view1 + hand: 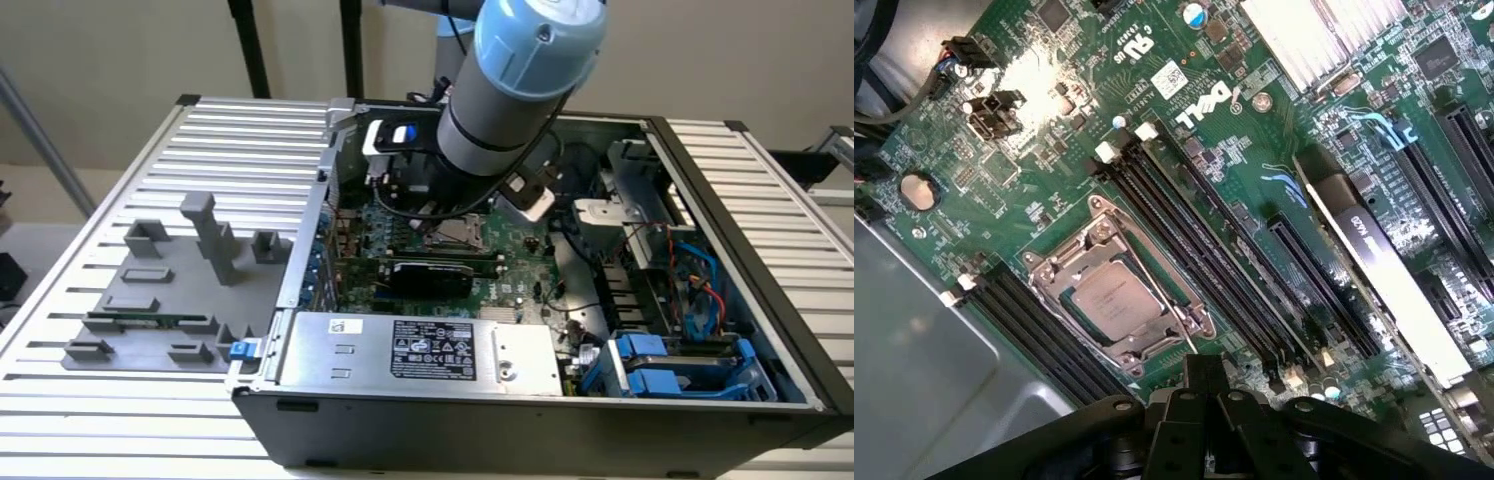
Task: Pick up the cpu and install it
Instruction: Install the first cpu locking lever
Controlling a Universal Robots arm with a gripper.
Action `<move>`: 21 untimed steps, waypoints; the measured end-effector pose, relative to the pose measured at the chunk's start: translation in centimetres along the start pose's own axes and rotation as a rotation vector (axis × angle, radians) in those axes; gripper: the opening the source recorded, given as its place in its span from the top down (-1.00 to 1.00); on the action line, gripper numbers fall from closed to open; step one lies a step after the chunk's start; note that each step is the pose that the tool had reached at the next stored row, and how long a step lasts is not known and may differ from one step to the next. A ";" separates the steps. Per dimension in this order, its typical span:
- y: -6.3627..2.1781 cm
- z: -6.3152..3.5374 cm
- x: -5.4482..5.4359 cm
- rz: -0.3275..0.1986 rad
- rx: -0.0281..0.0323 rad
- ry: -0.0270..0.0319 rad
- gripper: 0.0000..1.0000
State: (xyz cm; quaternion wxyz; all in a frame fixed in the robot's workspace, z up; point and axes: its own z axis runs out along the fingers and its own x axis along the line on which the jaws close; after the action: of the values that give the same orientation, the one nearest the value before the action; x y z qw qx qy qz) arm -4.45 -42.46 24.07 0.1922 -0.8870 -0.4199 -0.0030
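1. Far left of the exterior view: grey fixture tray (147,300) sits on the slatted table (80,400) beside the case. You can see its holders keep parts upright and at hand; which slot held the chip I can't tell.
2. Centre: arm (514,80) reaches down into the open PC case (534,420), above the motherboard (1254,130), so the wrist camera looks straight onto the board.
3. In the wrist view: cpu (1116,300) lies flat inside the socket frame (1054,262), left of centre, between RAM slots (1204,250). Looks seated; you're not carrying it.
4. Gripper (1204,385) at lower centre: fingers pressed together, pinching nothing, just beside the socket.
5. Right: black expansion card (1374,270) stands clear of the socket.
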 end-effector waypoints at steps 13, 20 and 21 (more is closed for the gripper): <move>-0.27 1.88 -0.7 -0.003 -0.0084 0.0052 0.79; -0.80 3.10 -0.9 -0.007 -0.0195 0.0099 0.79; -0.88 3.28 -0.9 -0.008 -0.0209 0.0104 0.79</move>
State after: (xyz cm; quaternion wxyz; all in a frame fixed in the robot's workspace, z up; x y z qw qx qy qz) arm -6.21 -41.52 21.18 0.1850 -0.8873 -0.4222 -0.0127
